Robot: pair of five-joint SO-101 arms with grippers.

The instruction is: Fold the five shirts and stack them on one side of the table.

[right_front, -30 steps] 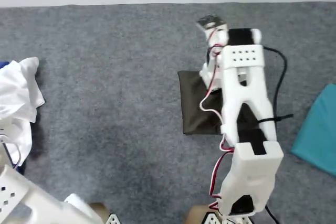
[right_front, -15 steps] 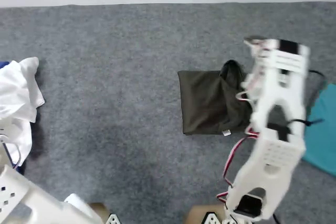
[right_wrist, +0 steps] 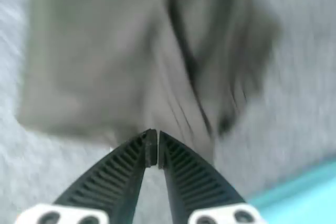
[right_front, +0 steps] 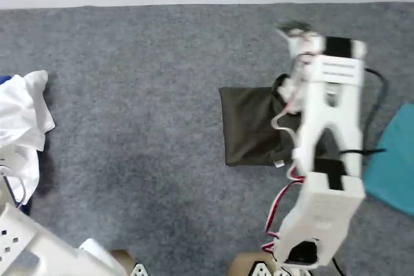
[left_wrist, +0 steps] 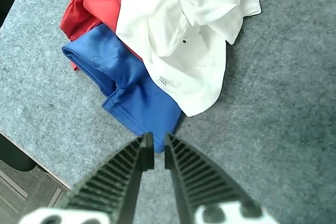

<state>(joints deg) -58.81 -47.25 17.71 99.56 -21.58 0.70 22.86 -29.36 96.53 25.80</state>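
Observation:
A folded dark olive shirt lies flat on the grey table, with a small raised bump at its far right corner. My right arm stretches over its right side. In the right wrist view my right gripper is shut and empty, hovering above the dark olive shirt. A teal shirt lies at the right edge. My left gripper hangs shut and empty over a crumpled pile: a white shirt on top of a blue shirt and a red shirt.
The white shirt sits at the table's left edge in the high view, beside my left arm's base. The table edge runs close to the pile. A strip of teal shirt shows near the right gripper.
My right arm swung right off the dark olive shirt, then came partway back left. The shirt's far right corner now shows a raised bump. The left arm has not moved.

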